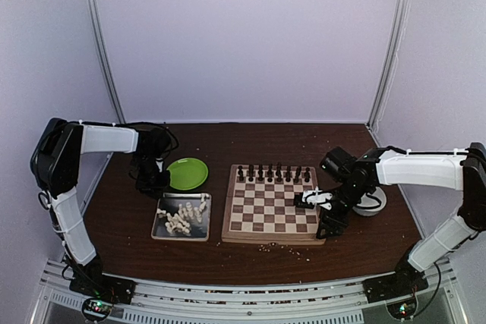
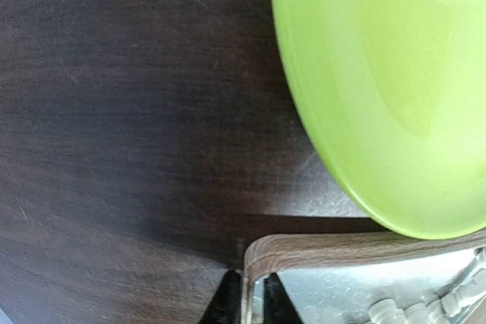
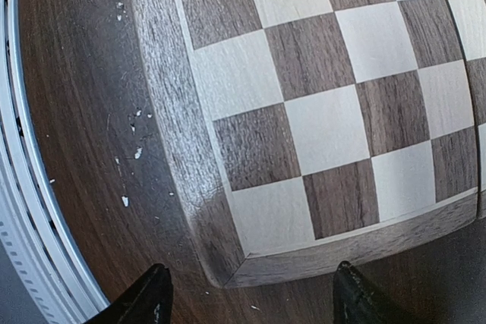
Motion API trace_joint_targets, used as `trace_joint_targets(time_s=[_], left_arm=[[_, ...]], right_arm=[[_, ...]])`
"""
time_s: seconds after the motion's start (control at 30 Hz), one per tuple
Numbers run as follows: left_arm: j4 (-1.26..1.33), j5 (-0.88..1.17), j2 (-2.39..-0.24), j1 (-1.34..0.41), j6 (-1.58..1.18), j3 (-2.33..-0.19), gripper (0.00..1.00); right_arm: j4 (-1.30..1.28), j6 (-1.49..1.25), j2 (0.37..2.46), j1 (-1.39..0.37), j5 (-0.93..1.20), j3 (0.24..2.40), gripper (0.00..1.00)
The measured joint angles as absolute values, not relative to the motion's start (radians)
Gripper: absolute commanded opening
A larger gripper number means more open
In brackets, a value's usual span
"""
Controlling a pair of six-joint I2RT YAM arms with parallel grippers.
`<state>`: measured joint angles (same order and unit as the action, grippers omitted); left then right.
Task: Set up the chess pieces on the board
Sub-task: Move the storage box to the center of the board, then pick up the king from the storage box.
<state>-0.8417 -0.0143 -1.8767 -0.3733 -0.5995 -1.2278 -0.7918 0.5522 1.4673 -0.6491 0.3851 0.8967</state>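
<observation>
Right gripper (image 3: pixel 250 297) is held wide open, empty, over a near corner of the board (image 3: pixel 175 111); dark chess pieces (image 1: pixel 273 174) are lined along its far edge. Left gripper (image 2: pixel 250 301): open just slightly, crowded by tray (image 2: pixel 357 244) and green plate (image 2: pixel 395 96).

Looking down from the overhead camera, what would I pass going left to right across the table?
The left arm's fingers → green plate → chessboard → pale round object, partly hidden behind the right arm. The metal tray overlaps the plate sideways, so it is left out.
</observation>
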Motion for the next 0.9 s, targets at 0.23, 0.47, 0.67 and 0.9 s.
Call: trace_joint_targets(time_s=[0.23,0.47,0.67,0.9], left_arm=[[-0.883,-0.015,-1.831,-0.377,-0.596,-1.219,0.38],[-0.881,-0.035,-1.571,-0.388,-0.491,-1.171,0.41],[-0.633,0.018,-1.311,-0.438,-0.391,-0.980,0.41],[-0.326,0.147,-1.254,-0.484,-0.342,-0.784,0.37]], right_arm=[[-0.792,0.551,1.472,-0.649,0.385,0.897,0.73],[-0.826,0.547,1.469,-0.648,0.384,0.932,0.73],[-0.878,0.539,1.468,-0.648,0.369,1.098,0.70],[-0.873,0.487,1.511,-0.648,0.422,1.312,0.67]])
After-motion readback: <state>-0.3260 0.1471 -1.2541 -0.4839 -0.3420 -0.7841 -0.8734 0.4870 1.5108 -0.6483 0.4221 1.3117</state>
